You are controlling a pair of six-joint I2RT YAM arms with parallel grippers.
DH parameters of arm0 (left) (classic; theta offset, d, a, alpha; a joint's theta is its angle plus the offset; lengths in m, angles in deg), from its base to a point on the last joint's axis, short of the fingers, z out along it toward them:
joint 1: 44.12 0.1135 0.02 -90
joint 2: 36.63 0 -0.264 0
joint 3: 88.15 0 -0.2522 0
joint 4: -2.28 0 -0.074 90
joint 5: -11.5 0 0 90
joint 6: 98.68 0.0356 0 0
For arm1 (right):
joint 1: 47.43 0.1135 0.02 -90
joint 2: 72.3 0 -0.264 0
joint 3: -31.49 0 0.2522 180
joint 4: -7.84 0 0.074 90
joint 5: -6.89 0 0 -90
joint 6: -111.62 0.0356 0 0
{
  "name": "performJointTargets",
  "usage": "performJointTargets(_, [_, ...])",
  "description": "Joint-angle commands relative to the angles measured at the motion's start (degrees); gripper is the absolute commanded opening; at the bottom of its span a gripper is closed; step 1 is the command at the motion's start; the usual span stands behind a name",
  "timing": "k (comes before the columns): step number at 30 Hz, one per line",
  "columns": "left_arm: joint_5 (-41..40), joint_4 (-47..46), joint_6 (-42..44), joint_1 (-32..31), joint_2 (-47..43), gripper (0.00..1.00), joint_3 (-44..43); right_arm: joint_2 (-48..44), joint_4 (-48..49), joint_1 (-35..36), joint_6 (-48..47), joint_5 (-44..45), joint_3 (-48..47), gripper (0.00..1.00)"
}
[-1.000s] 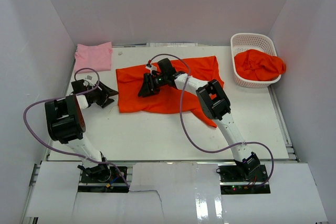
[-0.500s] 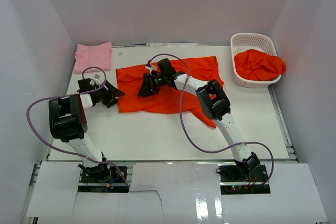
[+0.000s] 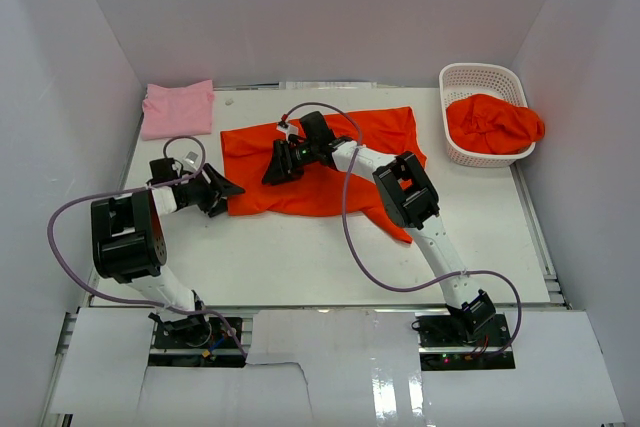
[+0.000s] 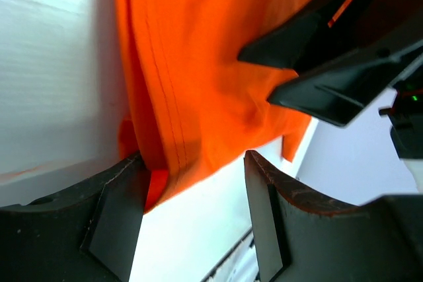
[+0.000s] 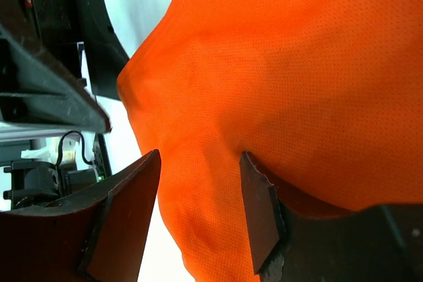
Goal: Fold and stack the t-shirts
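Left hand [image 3: 228, 190] spread wide at the orange t-shirt [image 3: 375, 137]'s near-left corner, hem between its fingers. Right hand [image 3: 274, 171] spread too, down on the cloth, mid-bench [image 3: 300, 257].

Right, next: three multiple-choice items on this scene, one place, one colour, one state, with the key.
1. Where on the table lies the pink t-shirt? A far left corner; B near right corner; C centre.
2. What colour is the cloth in the basket? A pink; B blue; C orange-red.
3. The left gripper is: A shut; B open; C out of view.
Key: 1 A, it sits far left; 2 C, orange-red cloth fills it; 3 B, fingers apart at the spread t-shirt's edge.
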Motion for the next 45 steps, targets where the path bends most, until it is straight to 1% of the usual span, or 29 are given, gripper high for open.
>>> performJointTargets(1, [6.1,1.6,1.3,-0.2,-3.4,0.68,1.7,1.0,-3.1,-0.1,-2.2,3.3,1.8,0.59])
performJointTargets(7, [8.5,2.3,2.1,-0.2,-5.7,0.68,5.1,0.7,-3.9,-0.3,-2.6,3.3,1.8,0.59])
performJointTargets(11, [12.7,3.7,1.6,0.0,-6.7,0.68,5.8,0.9,-4.4,-0.4,-2.8,3.5,1.8,0.59])
performJointTargets(14, [14.4,4.8,1.2,0.3,-8.7,0.68,6.5,1.1,-4.6,-0.4,-2.8,3.3,1.8,0.59])
performJointTargets(16, [14.6,5.6,1.7,0.7,-10.6,0.68,6.5,1.1,-4.8,-0.4,-2.9,3.4,1.9,0.59])
performJointTargets(19, [14.8,9.7,3.0,1.9,-12.5,0.68,4.6,1.4,-5.1,-0.5,-3.0,3.5,2.0,0.59])
performJointTargets(22, [11.4,16.8,4.9,3.2,-13.0,0.68,1.0,1.4,-5.4,-0.5,-3.2,3.7,1.9,0.59])
performJointTargets(23, [10.2,20.6,5.6,3.6,-12.8,0.69,-0.2,1.4,-5.9,-0.6,-3.3,3.9,1.9,0.59])
performJointTargets(26, [6.0,25.4,7.2,5.7,-12.1,0.68,-2.5,1.3,-6.8,-0.7,-3.9,4.3,1.8,0.59])
performJointTargets(31, [2.0,28.3,8.7,7.1,-11.1,0.69,-2.3,1.1,-7.9,-1.1,-5.0,4.6,1.8,0.59])
performJointTargets(35, [3.3,27.8,8.3,7.7,-10.4,0.69,-2.4,0.7,-8.1,-1.4,-5.4,4.6,2.5,0.60])
performJointTargets(40, [2.7,27.0,8.8,7.7,-9.7,0.69,-2.9,0.4,-8.1,-1.4,-5.6,4.5,2.9,0.60])
performJointTargets(43, [4.6,25.5,8.6,7.7,-11.6,0.69,-1.0,0.1,-8.2,-1.5,-5.9,4.8,3.3,0.60])
performJointTargets(45, [3.6,25.5,8.9,7.7,-12.9,0.69,-0.1,-0.1,-8.3,-1.6,-6.1,5.0,3.3,0.60])
